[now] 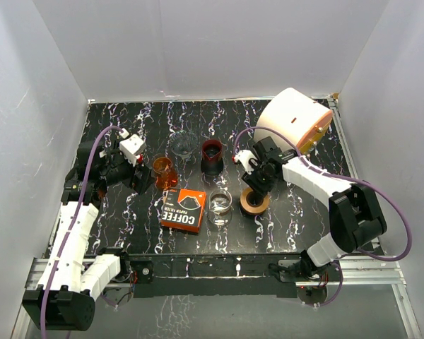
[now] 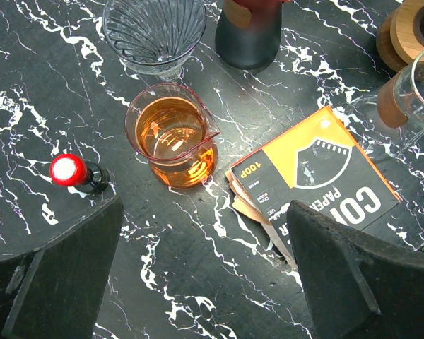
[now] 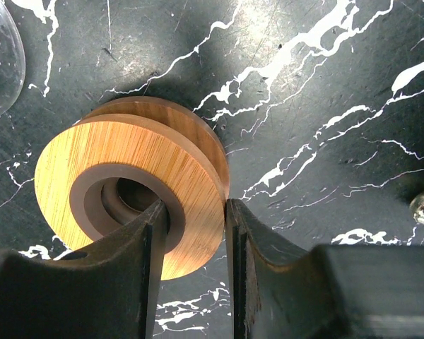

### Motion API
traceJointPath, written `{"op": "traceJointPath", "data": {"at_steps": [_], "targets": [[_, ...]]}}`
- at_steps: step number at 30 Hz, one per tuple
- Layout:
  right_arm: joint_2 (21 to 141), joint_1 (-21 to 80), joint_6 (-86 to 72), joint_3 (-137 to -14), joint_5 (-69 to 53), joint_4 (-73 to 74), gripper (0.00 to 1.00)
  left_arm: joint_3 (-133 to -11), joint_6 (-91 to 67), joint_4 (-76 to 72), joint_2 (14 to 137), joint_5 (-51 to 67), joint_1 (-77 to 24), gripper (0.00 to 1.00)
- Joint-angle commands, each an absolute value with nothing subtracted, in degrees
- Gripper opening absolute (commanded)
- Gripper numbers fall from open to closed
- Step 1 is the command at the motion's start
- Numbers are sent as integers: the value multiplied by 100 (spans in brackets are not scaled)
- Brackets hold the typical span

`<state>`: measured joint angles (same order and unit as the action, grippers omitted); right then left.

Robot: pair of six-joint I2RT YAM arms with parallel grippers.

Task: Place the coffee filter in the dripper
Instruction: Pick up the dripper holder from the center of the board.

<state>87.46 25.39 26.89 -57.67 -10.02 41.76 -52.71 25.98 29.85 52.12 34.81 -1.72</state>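
The right arm bends downward, right claw (image 3: 196, 212) pinching the wooden ring (image 3: 92, 152) by its rim; left claw (image 2: 205, 212) hangs spread wide.

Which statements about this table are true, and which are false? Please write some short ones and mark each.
1. The left gripper is open and holds nothing. True.
2. A paper filter already sits in the glass dripper. False: the dripper looks empty, and the orange filter box lies flat on the table.
3. The right gripper has one finger inside the hole of the wooden ring and the other outside its rim. True.
4. The orange pitcher lies on its side. False: it stands upright, between the dripper and the left gripper.
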Motion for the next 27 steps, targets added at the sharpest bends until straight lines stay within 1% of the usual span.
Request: {"op": "traceJointPath", "data": {"at_steps": [1,8,18,27], "targets": [[8456,2526,2703,-6126,-1028,4222,24,-5288,2698,2961,5103,3627,-190,99],[8402,2531,2703,-6245,-1125,4359,18,-5295,2707,2968,5111,3630,-183,99],[7954,2531,2672,-6861,-1677,4798,19,-5323,2699,2969,5152,3642,-184,99],[7808,2559,2930,-7830,-2656,5452,19,-5365,2668,2940,5192,3655,-178,99]]}}
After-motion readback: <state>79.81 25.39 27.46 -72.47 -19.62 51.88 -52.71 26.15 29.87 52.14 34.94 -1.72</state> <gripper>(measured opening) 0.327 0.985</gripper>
